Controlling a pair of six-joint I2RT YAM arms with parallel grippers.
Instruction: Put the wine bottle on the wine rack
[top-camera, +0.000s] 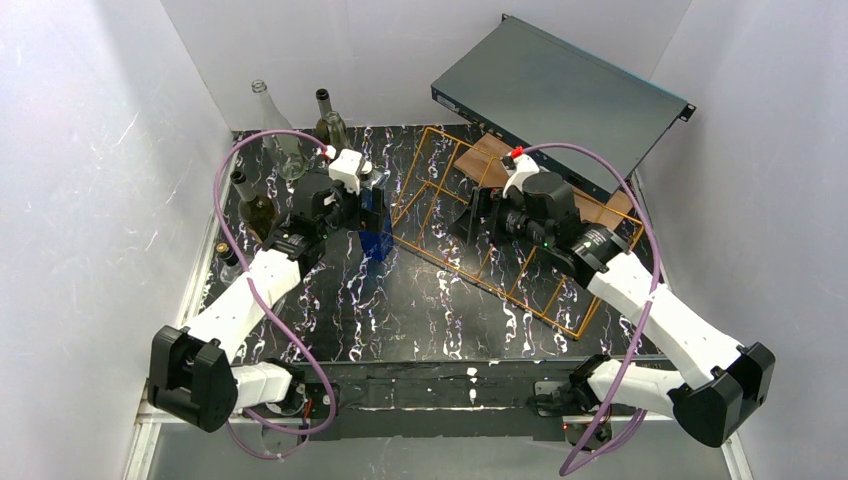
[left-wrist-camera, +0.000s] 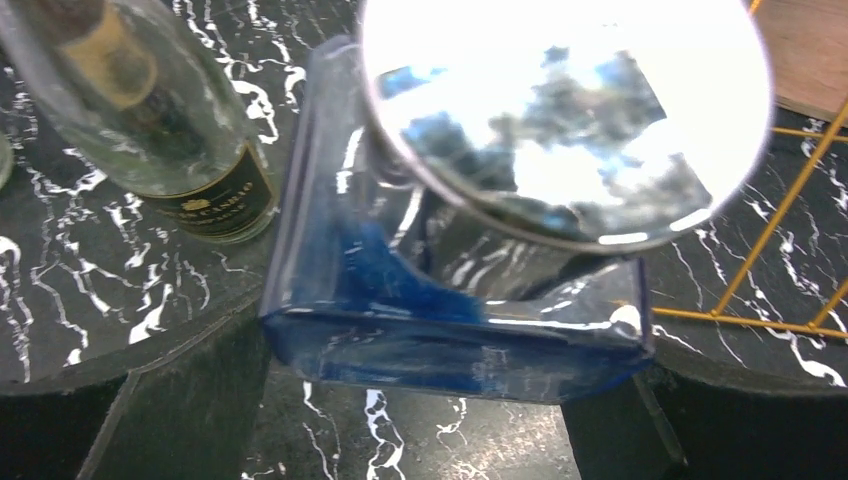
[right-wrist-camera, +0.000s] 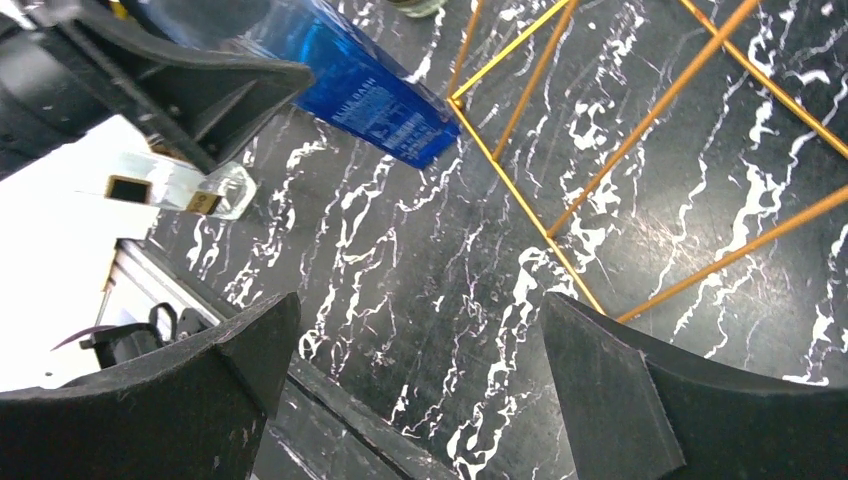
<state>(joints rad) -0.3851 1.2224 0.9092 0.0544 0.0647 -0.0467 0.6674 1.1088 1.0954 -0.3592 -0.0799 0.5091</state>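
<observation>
Black marble-look bench, veined in white, fills the floor of a white-walled booth. A flat grey metal box leans at the far right corner.

The wine rack, an orange-gold wire frame, lies flat on the right half. Its long axis runs diagonally from the far middle toward the near right edge. Its far side overlaps a brown wooden board.

The right tool hangs over the rack's left part, fingers wide apart with only bench and wire between them. The left tool is at the wine bottle, its 2 fingers spread to either side. Whether they touch the glass I cannot tell.

That bottle, blue and square-sided, stands upright left of the bench's centre. Its long axis is vertical and its cap points up. Its base sits just beside the rack's left corner, outside the frame. Its contents cannot be made out.

Toward the far left corner stand several more, among them:
- a tall clear bottle, which looks empty
- a dark-necked bottle
- a corked bottle with a dark label
</observation>
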